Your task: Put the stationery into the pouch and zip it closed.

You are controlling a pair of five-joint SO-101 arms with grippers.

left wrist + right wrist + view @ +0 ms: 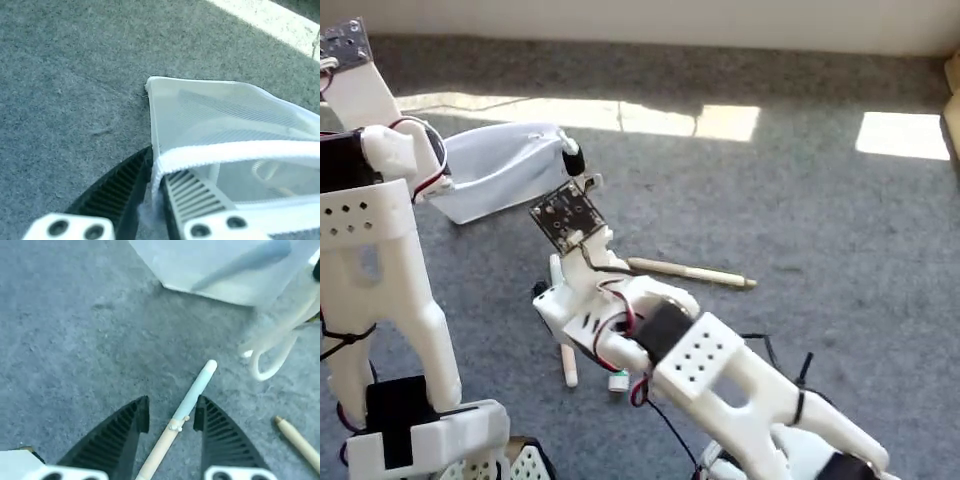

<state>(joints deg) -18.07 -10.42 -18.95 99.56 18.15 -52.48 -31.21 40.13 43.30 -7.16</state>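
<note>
The pouch (225,115) is white mesh, the pen (192,390) cream, the pencil (690,271) tan, the carpet (820,230) mottled grey.

The left gripper (156,167) is pinched tight on the pouch (225,112) edge, its arm upright; the right gripper (172,407) sits low, wrist bent down. Its jaws stand apart.

High view down from behind — wrist views close above the carpet (820,220), pouch (505,165) common to all.
</note>
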